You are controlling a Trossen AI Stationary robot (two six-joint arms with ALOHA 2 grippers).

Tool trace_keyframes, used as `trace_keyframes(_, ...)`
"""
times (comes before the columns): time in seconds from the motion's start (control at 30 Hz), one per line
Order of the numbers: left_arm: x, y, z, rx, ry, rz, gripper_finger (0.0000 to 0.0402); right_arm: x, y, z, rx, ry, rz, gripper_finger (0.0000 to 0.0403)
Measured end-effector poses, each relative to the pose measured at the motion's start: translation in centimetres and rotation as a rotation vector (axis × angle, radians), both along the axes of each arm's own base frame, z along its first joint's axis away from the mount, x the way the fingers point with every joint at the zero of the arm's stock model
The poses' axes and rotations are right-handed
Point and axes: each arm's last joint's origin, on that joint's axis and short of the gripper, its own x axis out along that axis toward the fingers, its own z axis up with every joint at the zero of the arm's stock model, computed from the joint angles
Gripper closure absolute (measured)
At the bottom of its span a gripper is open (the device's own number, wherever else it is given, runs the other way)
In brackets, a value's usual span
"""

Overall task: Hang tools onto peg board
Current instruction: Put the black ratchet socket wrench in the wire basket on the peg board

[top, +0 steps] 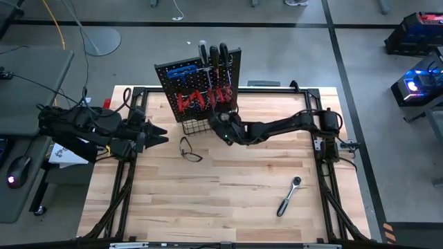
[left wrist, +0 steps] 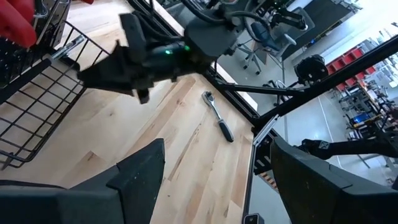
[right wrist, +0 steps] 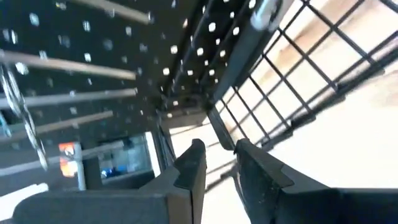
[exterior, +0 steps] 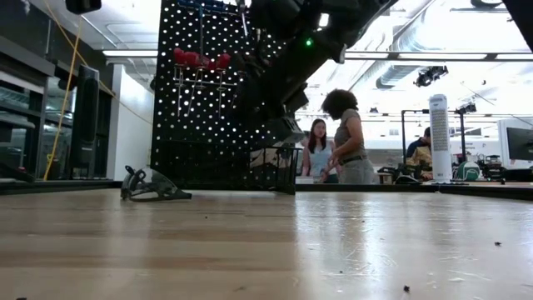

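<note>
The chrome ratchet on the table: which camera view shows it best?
The high view: the ratchet lies whole on bare table, clear of both arms. The left wrist view also shows it, larger but slanted. The low and right wrist views do not show it.

Wood table (top: 228, 200): ratchet (top: 288, 196), glasses (top: 190, 150), peg board (top: 199, 90).

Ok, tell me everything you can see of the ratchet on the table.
The ratchet is a slim chrome tool with a rounded head at one end and a darker handle at the other. It lies flat and alone on the wooden table, set diagonally in the high view, head toward the far side, in the table's near-right part. Nothing touches it; both grippers are well away. The left wrist view shows it too, lying loose on the bare wood.
</note>
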Motion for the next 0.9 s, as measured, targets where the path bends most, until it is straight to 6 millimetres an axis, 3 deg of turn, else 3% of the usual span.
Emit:
trace_keyframes(0.4,-0.1,0.0,-0.2,-0.003,0.021,-0.017,0.0133,-0.5,1.7,0.0,-0.025,0.093,0.092,0.0320)
trace_keyframes(0.67,-0.1,0.0,-0.2,-0.001,0.025,-0.017,0.0133,-2.1,1.7,2.8,-0.139,0.178,0.111,0.0320)
trace_keyframes(0.9,-0.1,0.0,-0.3,0.001,0.033,-0.017,0.0133,-4.2,3.3,4.7,-0.211,0.329,0.228,0.0320)
